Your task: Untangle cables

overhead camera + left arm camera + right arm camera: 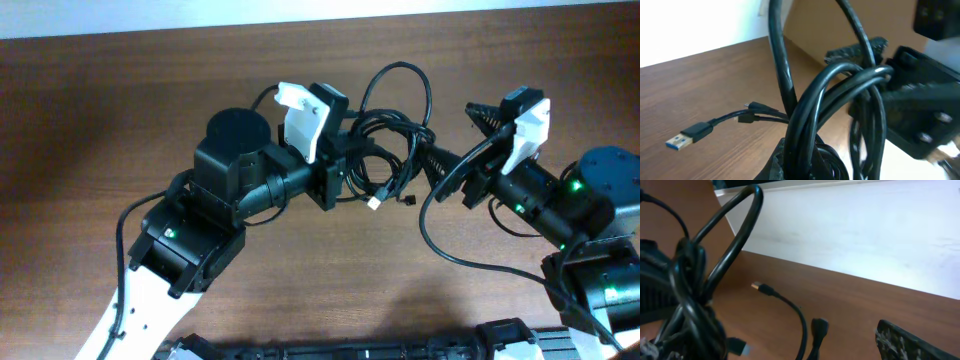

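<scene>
The cables (392, 132) are a tangled black bundle held above the table between my two grippers, with one loop (400, 75) standing out at the far side. Loose plug ends (375, 201) hang toward the table. My left gripper (347, 150) is shut on the bundle; in the left wrist view several cords (840, 95) rise from between its fingers (807, 162), and a blue USB plug (684, 139) lies to the left. My right gripper (452, 138) is open, its near finger against the bundle's right side. In the right wrist view the bundle (690, 305) is at the left and one finger (905, 342) at the lower right.
The brown wooden table (120, 110) runs to a white far edge (500, 8). The right arm's own thick black wire (440, 235) loops over the table in front of the right gripper. A dark fixture (420, 345) lies along the front edge.
</scene>
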